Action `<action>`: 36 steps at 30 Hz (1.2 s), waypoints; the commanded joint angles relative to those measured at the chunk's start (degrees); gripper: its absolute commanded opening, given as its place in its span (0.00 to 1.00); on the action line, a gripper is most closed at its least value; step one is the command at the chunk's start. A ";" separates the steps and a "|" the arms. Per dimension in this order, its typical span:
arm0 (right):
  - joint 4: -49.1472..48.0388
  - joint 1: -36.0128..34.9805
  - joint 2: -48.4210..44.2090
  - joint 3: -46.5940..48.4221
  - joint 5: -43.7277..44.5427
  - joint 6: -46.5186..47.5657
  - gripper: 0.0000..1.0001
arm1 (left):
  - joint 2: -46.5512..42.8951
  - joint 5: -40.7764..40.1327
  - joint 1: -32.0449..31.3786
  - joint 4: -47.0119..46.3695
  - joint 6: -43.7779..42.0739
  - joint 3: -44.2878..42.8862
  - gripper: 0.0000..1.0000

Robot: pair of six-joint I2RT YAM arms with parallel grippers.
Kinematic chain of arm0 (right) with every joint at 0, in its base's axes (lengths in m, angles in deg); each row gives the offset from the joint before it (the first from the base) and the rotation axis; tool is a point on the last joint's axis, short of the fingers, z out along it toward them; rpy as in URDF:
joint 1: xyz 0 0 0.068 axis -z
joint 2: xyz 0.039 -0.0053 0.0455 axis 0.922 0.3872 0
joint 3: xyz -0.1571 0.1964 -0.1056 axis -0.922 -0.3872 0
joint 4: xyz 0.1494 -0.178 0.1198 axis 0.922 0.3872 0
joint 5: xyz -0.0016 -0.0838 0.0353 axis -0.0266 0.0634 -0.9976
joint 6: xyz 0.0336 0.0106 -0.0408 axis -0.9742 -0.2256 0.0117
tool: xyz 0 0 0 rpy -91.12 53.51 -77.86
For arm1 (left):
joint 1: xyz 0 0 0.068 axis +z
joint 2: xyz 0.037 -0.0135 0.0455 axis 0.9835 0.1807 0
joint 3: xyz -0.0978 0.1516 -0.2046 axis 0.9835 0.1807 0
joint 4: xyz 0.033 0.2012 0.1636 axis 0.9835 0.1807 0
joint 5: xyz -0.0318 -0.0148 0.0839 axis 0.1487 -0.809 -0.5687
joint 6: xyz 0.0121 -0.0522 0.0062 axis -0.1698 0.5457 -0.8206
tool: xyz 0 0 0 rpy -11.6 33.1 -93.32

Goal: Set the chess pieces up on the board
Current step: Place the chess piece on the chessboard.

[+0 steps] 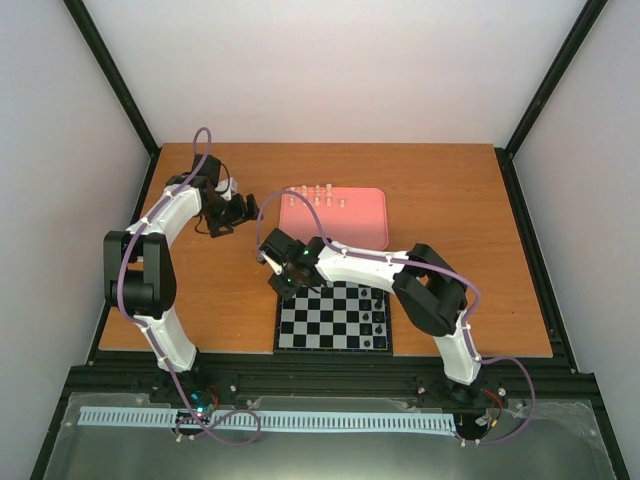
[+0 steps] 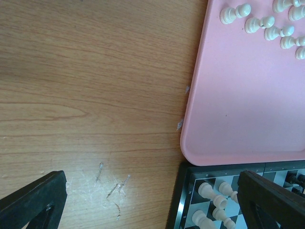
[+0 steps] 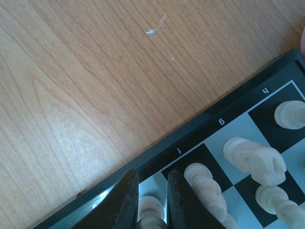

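Note:
The chequered board (image 1: 330,335) lies at the table's near middle, with black pieces along its right side. My right gripper (image 1: 284,286) is at the board's far left corner. In the right wrist view it (image 3: 151,181) is opening around a cream chess piece (image 3: 151,209) over a light edge square. Other cream pieces (image 3: 205,188) stand on the squares beside it. Several more cream pieces (image 1: 320,194) stand on the pink tray (image 1: 350,225). My left gripper (image 1: 218,222) hangs open and empty over bare wood left of the tray; its fingers (image 2: 33,200) are wide apart.
The pink tray (image 2: 238,95) touches the board's far edge (image 2: 190,171), with cream pieces (image 2: 257,21) at its far end. Scratches mark the wood (image 2: 112,188) under my left gripper. Black frame rails border the table.

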 commanded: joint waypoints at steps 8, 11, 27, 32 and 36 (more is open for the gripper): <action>-1.01 0.60 1.65 -0.30 0.54 1.12 0.18 | -1.77 -0.40 0.38 -0.62 0.11 0.06 1.00; -1.05 0.60 1.56 -0.28 0.35 1.29 0.19 | -1.77 -0.45 0.43 -0.62 0.03 0.08 1.00; 0.83 0.51 -3.19 -2.00 -2.51 2.11 0.29 | -2.09 -0.48 0.39 -0.58 -0.18 0.47 1.00; 0.60 0.45 -6.21 -3.24 -1.78 1.76 0.40 | -2.16 -0.41 0.39 -0.75 -0.12 0.54 1.00; 1.99 0.29 -8.20 -2.60 -1.66 1.78 0.42 | -2.24 -0.24 0.38 -0.72 -0.13 0.52 1.00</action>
